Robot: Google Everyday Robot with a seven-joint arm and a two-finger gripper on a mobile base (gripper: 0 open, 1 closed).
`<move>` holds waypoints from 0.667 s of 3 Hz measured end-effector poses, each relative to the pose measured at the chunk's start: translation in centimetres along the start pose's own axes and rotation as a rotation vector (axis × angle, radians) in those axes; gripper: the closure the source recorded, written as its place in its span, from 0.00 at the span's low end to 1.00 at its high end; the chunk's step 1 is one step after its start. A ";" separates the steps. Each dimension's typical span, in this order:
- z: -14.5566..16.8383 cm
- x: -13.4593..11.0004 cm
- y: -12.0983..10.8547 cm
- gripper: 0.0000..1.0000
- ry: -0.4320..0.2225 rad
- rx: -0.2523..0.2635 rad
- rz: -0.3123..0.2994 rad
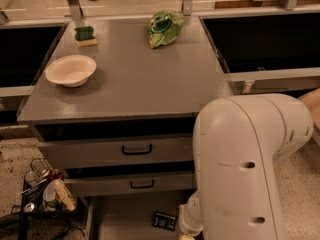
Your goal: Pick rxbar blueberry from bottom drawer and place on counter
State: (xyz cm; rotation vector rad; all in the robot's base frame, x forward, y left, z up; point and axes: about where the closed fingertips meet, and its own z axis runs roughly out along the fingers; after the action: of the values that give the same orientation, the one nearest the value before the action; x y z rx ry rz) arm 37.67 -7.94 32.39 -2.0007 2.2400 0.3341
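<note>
Speckled floor (15, 154) surrounds a grey cabinet (100, 151); its counter (135, 79), well above the gripper (187, 230), carries a bowl (70, 70), a sponge (85, 35) and a green bag (164, 28). The gripper sits low in the open bottom drawer (125, 219), and I cannot tell its grip state. The snack bar (164, 220) lies just to its left. The white arm (245, 159) hides the drawer's right side.

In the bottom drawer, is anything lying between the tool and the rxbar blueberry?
No. The camera view shows the tool low in the bottom drawer, close beside the rxbar blueberry, with only bare drawer floor between them.
</note>
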 end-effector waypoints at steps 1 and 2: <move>4.0 -0.9 -1.9 0.00 -0.028 -0.017 0.037; 4.0 -1.0 -1.9 0.00 -0.028 -0.017 0.037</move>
State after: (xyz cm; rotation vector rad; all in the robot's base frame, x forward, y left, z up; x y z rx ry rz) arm 39.40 -6.24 28.56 -1.9525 2.2677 0.3840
